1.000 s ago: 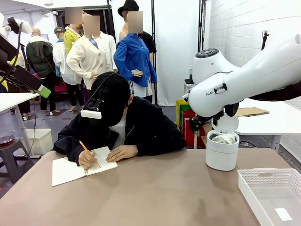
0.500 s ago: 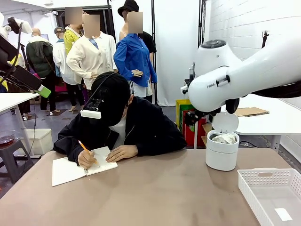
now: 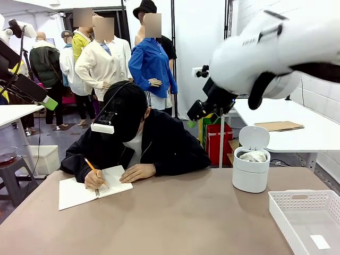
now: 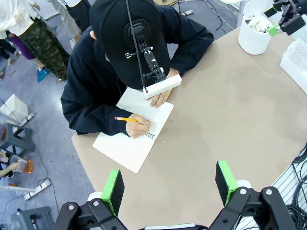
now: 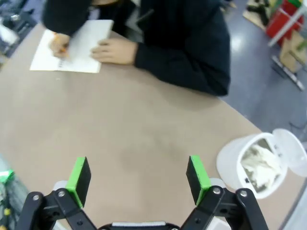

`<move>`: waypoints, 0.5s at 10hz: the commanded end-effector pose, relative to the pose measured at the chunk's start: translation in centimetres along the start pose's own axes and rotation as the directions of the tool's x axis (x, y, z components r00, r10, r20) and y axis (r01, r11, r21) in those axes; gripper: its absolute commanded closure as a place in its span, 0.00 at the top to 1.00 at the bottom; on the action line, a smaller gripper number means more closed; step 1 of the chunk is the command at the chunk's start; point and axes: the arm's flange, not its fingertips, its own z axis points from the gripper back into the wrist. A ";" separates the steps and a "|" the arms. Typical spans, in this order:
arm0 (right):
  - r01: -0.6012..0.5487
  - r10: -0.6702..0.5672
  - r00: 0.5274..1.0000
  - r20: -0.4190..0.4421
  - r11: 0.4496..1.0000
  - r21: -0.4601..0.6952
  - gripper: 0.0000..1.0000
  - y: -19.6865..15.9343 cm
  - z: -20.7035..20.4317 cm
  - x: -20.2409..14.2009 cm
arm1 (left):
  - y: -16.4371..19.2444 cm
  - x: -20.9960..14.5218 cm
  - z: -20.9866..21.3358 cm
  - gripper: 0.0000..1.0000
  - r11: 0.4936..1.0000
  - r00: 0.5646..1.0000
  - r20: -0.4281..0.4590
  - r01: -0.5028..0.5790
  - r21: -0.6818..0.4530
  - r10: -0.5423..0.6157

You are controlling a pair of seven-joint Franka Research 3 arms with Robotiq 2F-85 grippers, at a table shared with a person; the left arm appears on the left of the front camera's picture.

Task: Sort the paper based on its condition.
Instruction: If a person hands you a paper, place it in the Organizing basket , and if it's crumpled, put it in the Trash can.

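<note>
The paper point(image 3: 254, 156) is a crumpled white wad lying inside the open white bin point(image 3: 249, 178) at the table's far right. It also shows in the right wrist view as paper point(image 5: 261, 165) in the bin point(image 5: 229, 167), and in the left wrist view as paper point(image 4: 256, 21). My right gripper point(image 3: 192, 116) hangs high above the table, up and to the left of the bin, open and holding nothing point(image 5: 138, 175). My left gripper point(image 4: 169, 184) is open too, well above the table's near side.
Across the table a person leans over a white spiral notebook point(image 3: 85, 190), writing with a pencil point(image 4: 125, 119). A white slotted basket point(image 3: 308, 220) stands at the near right corner with a small slip in it. Bare brown tabletop point(image 3: 180, 218) lies between them.
My right arm has swung up and away from above the bin, and its gripper now shows high to the bin's left. The person keeps writing.
</note>
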 end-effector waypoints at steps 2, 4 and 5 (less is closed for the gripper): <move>-0.095 0.098 0.995 -0.019 0.990 0.103 1.00 1.5 4.3 2.6 | 0.1 0.0 0.0 1.00 1.000 1.000 0.001 -0.002 -0.001 0.002; -0.144 0.146 0.989 -0.014 0.984 0.109 1.00 3.3 6.0 4.9 | 0.1 0.0 0.0 1.00 1.000 1.000 0.001 -0.002 -0.001 0.002; -0.152 0.157 0.987 -0.024 0.978 0.139 1.00 4.1 7.0 5.8 | 0.1 0.0 0.0 1.00 1.000 1.000 0.001 -0.002 -0.001 0.002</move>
